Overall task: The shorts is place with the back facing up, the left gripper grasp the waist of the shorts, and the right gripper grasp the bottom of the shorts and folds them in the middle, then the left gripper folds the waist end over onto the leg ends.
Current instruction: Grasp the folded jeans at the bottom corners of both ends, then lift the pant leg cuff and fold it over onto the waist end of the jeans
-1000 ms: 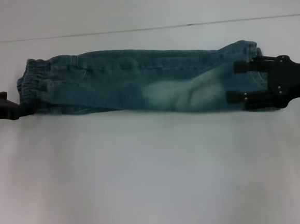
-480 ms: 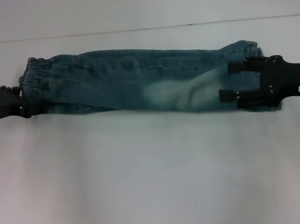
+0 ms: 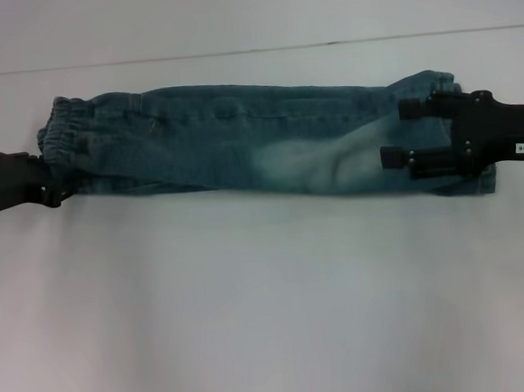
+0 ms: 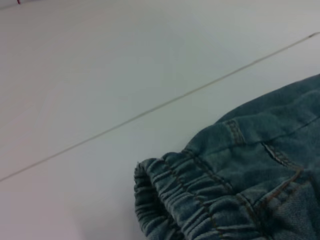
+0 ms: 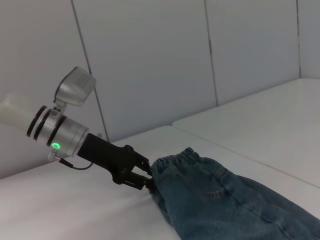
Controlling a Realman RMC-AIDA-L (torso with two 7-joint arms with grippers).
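Observation:
The blue denim shorts [image 3: 239,139] lie folded lengthwise across the white table, elastic waist [image 3: 62,134] at the left and leg ends [image 3: 444,86] at the right. My left gripper [image 3: 54,187] reaches in from the left edge; in the right wrist view the left gripper [image 5: 148,179] is closing on the lower corner of the waist of the shorts [image 5: 225,205]. My right gripper [image 3: 392,135] lies over the leg ends, open, its two black fingers spread across the cloth. The left wrist view shows the gathered waistband of the shorts [image 4: 200,200] close up.
The white table [image 3: 271,304] stretches wide in front of the shorts. A seam line [image 3: 232,51] runs along its back, with a tiled wall [image 5: 150,60] beyond.
The left gripper has moved right into the waist corner, and the waist end has shifted slightly right and up with it. The right gripper has drifted a little up and left over the leg ends.

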